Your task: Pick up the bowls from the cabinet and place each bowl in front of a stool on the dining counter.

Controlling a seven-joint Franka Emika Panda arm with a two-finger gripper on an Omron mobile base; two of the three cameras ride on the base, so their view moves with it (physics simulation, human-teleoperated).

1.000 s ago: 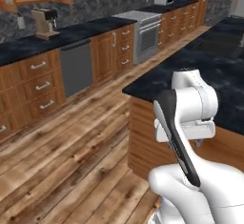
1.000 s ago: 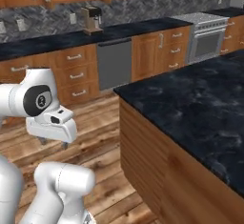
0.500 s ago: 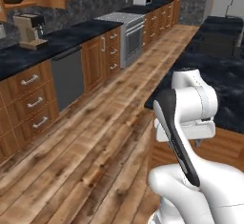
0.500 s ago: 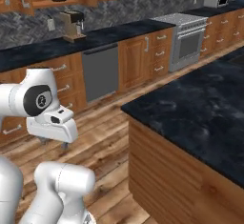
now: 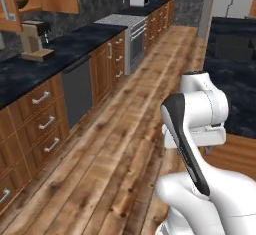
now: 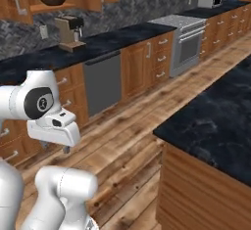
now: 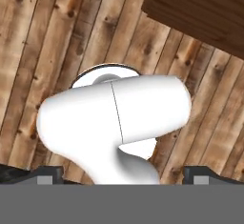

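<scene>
One dark bowl [image 6: 53, 1] sits on the open cabinet [image 6: 49, 8] shelf above the coffee machine [image 6: 68, 31]. We hold our gripper [image 7: 121, 174] released and empty, aimed at the floor beside the dining counter [image 6: 215, 121].

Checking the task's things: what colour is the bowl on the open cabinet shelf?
Dark brown; the bowl shows best in the right base view, on the cabinet shelf.
</scene>
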